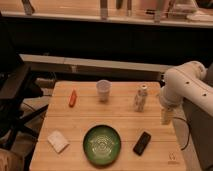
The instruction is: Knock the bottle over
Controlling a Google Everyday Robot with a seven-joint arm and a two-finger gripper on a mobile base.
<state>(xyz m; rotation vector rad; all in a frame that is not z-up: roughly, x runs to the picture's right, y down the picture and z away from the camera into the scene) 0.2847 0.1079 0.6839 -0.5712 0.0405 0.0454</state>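
Standing upright on a light wooden table (120, 122), toward its far right part, is the bottle (140, 98), a small clear-whitish plastic one with a narrow neck and a pale cap. To its left, near the middle of the far edge, stands a translucent white cup (103, 90), open mouth up, about as tall as the bottle and clearly apart from it. Further left lies a small orange object (73, 98), stretched roughly front to back. Closer to the camera, a round green plate (102, 145) sits near the front centre. A flat black rectangular object (142, 143) lies just to the right of the plate, tilted diagonally. A white folded cloth or sponge (58, 141) lies at the front left. The robot's white arm (185, 82) comes in from the right side and bends downward over the table's right edge. Its pale gripper (166, 116) hangs pointing down, to the right of the bottle and slightly nearer the camera, with a visible gap between them. Whether the gripper is open or closed cannot be told, and it appears to hold nothing. A black office chair (12, 95) stands off the table's left side.
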